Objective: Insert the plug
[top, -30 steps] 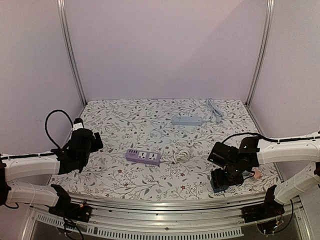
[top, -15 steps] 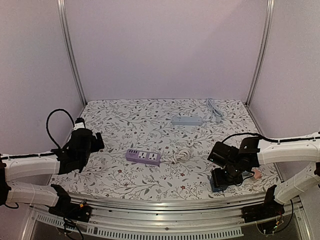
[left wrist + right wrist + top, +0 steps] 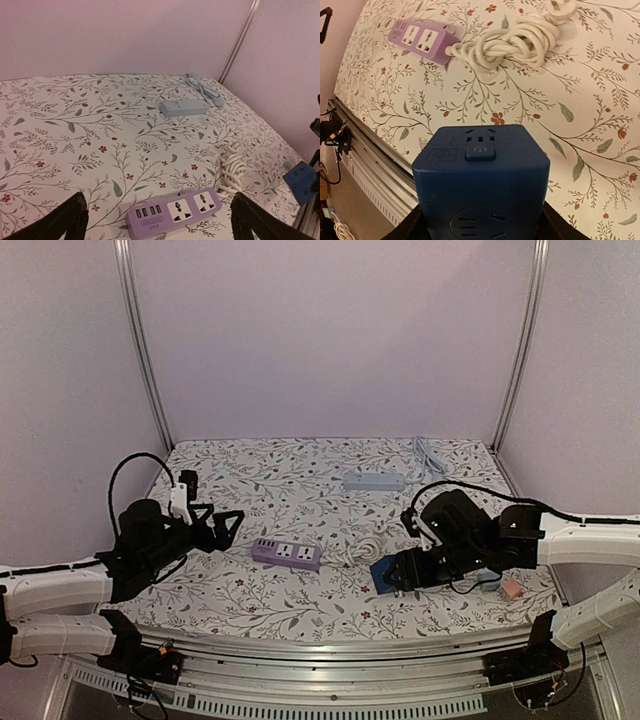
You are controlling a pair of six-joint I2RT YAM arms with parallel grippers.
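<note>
A purple power strip (image 3: 286, 554) lies mid-table, its white cord bundled in a coil (image 3: 366, 546) to its right, ending in a white plug (image 3: 561, 9). The strip also shows in the left wrist view (image 3: 174, 213) and the right wrist view (image 3: 422, 40). My right gripper (image 3: 392, 575) is shut on a blue cube socket adapter (image 3: 481, 185), held above the table right of the coil. My left gripper (image 3: 228, 525) is open and empty, left of the strip, pointing toward it.
A grey power strip (image 3: 373, 481) with a grey cord (image 3: 429, 456) lies at the back right. A small pink object (image 3: 511, 587) sits near the right edge. Metal rail along the front edge (image 3: 320, 650).
The right gripper has lifted the blue adapter and carried it left toward the coil. The left arm has swung forward and right, its open gripper now facing the purple strip.
</note>
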